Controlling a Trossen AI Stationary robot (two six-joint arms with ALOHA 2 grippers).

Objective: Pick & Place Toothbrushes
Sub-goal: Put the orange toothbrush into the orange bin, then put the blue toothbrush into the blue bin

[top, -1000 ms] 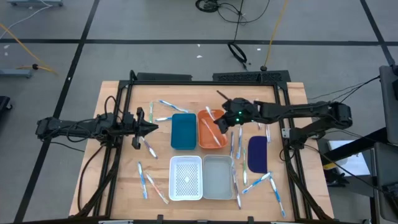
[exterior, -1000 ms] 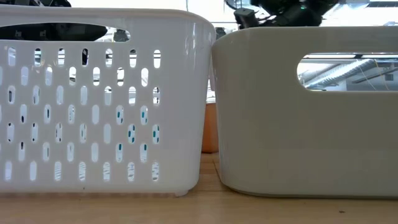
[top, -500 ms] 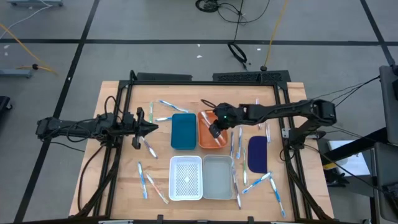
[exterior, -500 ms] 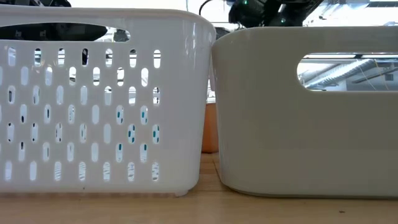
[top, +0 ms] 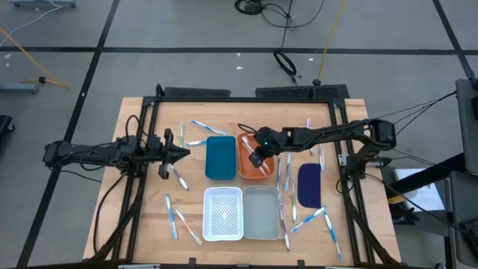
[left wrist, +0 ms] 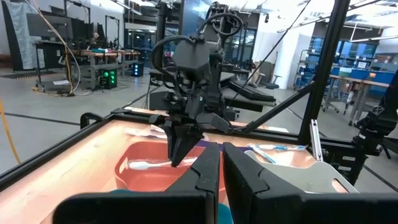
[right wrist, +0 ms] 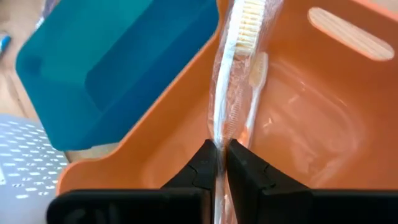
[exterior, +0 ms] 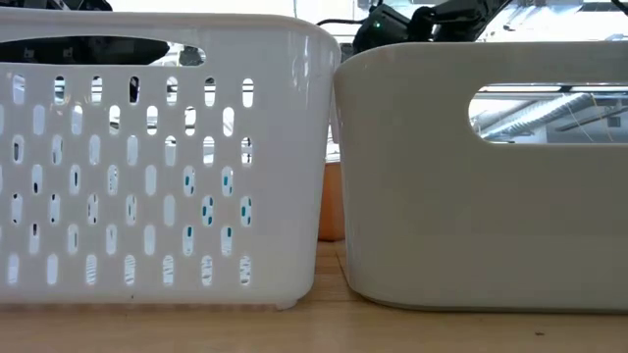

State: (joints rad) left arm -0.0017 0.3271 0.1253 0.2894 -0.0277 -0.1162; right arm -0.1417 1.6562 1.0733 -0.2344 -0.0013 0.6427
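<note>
My right gripper [top: 256, 156] is over the orange tray [top: 249, 171], shut on a clear-wrapped toothbrush [right wrist: 235, 68] with cream bristles. Its fingers [left wrist: 179, 149] point down into that tray, where another white toothbrush [left wrist: 147, 165] lies on the bottom. My left gripper [top: 184, 153] waits shut above the table, left of the teal tray [top: 220, 158]. More toothbrushes lie flat on the wood: near the far edge [top: 200, 125], by the left gripper [top: 178, 176], near left [top: 173, 217] and near right [top: 314, 217]. My right gripper pinches the toothbrush between its two fingers at the handle [right wrist: 218, 138], well back from the bristle head [right wrist: 248, 14]. The fingers slant down from above and lie along the brush, which sticks out ahead of them into the orange tray. I cannot tell whether the head touches the tray.
A white perforated tray [top: 223, 214] and a grey tray [top: 262, 214] stand near the table's near edge and fill the low view. A dark blue pad [top: 309, 184] lies right of the trays. Black frame rails [top: 153, 112] border the wooden table.
My right gripper has moved toward the table's left and a little toward the near edge, from beside the orange tray's far right corner to over the tray, carrying the toothbrush with it.
</note>
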